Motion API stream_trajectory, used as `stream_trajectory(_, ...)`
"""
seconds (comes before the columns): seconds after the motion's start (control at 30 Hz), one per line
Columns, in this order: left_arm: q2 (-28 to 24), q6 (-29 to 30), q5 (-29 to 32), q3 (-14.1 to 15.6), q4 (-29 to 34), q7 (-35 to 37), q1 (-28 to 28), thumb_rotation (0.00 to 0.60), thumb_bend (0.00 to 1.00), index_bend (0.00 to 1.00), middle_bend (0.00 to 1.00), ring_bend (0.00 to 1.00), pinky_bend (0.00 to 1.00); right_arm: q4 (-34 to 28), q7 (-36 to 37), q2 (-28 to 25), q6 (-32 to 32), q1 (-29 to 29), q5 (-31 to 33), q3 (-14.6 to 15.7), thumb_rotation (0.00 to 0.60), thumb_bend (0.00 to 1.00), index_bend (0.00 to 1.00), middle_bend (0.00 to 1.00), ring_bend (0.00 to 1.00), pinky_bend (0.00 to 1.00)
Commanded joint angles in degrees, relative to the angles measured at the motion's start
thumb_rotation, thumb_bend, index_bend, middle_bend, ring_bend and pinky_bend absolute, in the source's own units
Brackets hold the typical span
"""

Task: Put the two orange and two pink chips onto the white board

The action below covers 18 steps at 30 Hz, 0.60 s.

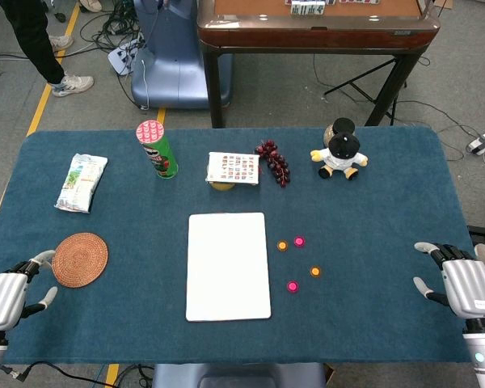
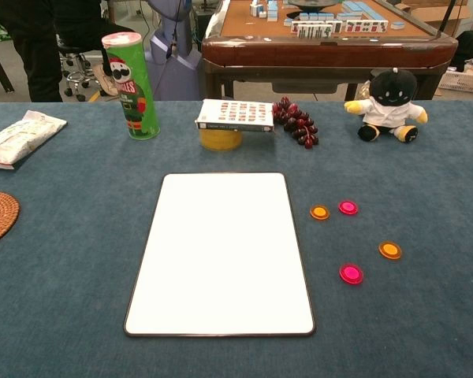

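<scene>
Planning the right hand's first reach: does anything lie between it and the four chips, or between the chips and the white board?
Nothing visible does. Bare blue cloth separates the right hand from the small round orange and pink chips, and them from the flat white rectangular board.

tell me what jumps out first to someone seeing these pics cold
The white board lies bare in the middle of the blue table, with two orange chips and two pink chips scattered just to its right. Each robot hand waits at a near corner, left robot hand by a woven coaster, right robot hand alone.
</scene>
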<state>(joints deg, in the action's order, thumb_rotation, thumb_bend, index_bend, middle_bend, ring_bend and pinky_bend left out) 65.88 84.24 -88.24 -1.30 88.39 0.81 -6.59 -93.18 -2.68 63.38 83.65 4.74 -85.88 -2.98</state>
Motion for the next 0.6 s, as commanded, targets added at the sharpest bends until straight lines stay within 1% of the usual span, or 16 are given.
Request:
stream_trajectory(0.03,-0.05,0.30,-0.06,-0.04,0.03,0.17,0.08,0.600,0.32,0.28,0.42,0.43,0.59,0.05,0.10,0.20,0.18,-0.02,-0.20,-0.05,0.600,0.21,0.30,0.37,0.31,0.41)
stream_trajectory(0.13,-0.13,0.71,0.30,-0.27,0.17,0.54,0.29,0.600,0.32,0.28,0.43,0.44,0.59,0.30,0.34,0.35,-0.74,0.37,-0.06,0.02,0.600,0.21,0.30,0.37,0.31,0.43)
stream_trajectory(0.2,-0.22,0.64,0.55,-0.34,0.21,0.70,0.32,0.600,0.32,0.28,0.43,0.44,0.59,0.42,0.45,0.43,-1.44,0.68,0.03,0.08,0.600,0.21,0.30,0.38,0.32,0.47)
stream_trajectory(0.27,-0.30,0.68,0.73,-0.47,0.23,0.89,0.33,0.600,0.32,0.28,0.43,0.44,0.59,0.39,0.15,0.52,-1.87,0.98,-0.33,0.25,0.600,0.21,0.30,0.40,0.35,0.54)
stream_trajectory(0.33,-0.43,0.78,0.90,-0.50,0.22,1.15,0.45,0.600,0.32,0.28,0.43,0.44,0.59,0.31,-0.43,0.94,-1.78,1.23,-0.94,0.29,0.600,0.21,0.30,0.43,0.41,0.61)
stream_trajectory(0.37,-0.53,0.78,1.08,-0.55,0.23,1.33,0.51,0.600,0.32,0.28,0.43,0.44,0.59,0.36,-0.89,1.25,-1.83,1.34,-1.27,0.41,0.600,0.20,0.30,0.47,0.47,0.66)
stream_trajectory(0.5,-0.91,0.96,1.51,-0.89,0.22,2.08,0.59,0.600,0.32,0.28,0.43,0.44,0.59,-0.07,-3.67,2.08,-3.84,2.92,-2.31,0.65,0.600,0.15,0.30,0.66,0.68,0.81)
stream_trajectory(0.53,-1.08,1.12,1.54,-0.99,0.28,2.28,0.63,0.600,0.32,0.28,0.43,0.44,0.59,-0.66,-4.96,2.10,-4.79,3.72,-2.47,0.47,0.600,0.14,0.30,0.70,0.72,0.84)
stream_trajectory(0.6,-1.29,1.59,1.59,-1.19,0.44,2.69,0.79,0.600,0.32,0.28,0.44,0.44,0.59,-1.86,-7.24,2.07,-6.49,5.04,-2.41,0.15,0.600,0.11,0.30,0.82,0.82,0.92)
